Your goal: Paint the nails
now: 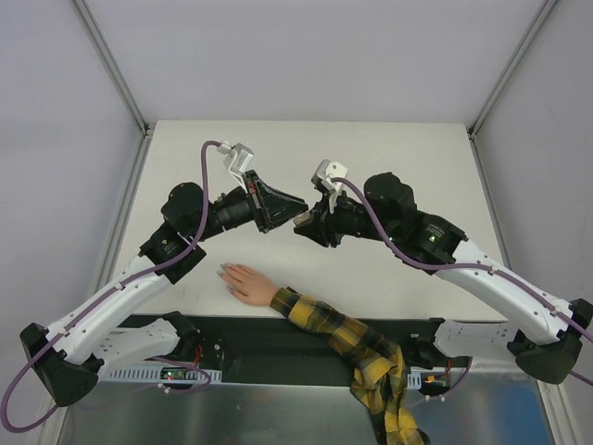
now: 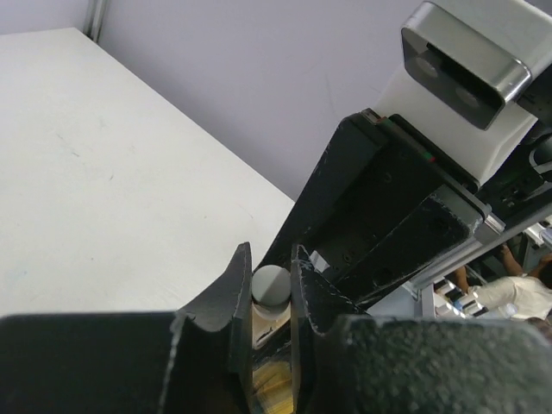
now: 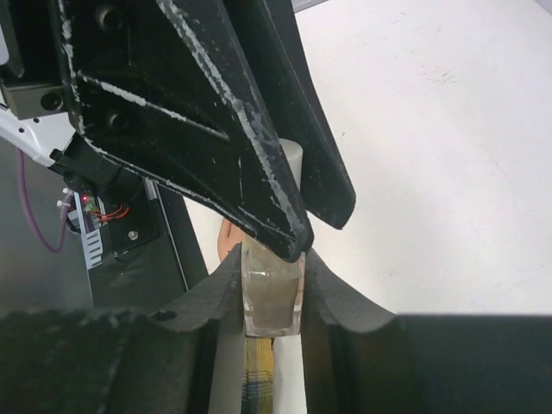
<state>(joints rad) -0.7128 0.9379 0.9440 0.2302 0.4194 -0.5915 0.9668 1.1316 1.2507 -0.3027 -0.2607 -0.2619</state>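
Note:
The small flesh-coloured hand (image 1: pixel 246 283) lies flat on the white table (image 1: pixel 417 158), ending a yellow-and-black plaid sleeve (image 1: pixel 347 341). Its nails (image 1: pixel 223 272) are pale and plain to see. Above and behind it my two grippers meet tip to tip. My right gripper (image 1: pixel 308 224) is shut on a small clear bottle of grey-beige polish (image 3: pixel 272 302). My left gripper (image 1: pixel 296 206) is shut on the bottle's pale grey round cap (image 2: pixel 271 286). In the right wrist view the left fingers (image 3: pixel 259 185) cover the bottle's top, with the hand (image 3: pixel 226 243) and sleeve (image 3: pixel 258 379) beneath.
A black base strip (image 1: pixel 250 345) runs along the table's near edge under the sleeve. Grey walls and metal frame rails (image 1: pixel 111 65) enclose the table on three sides. Purple cables (image 1: pixel 206 171) loop off both arms.

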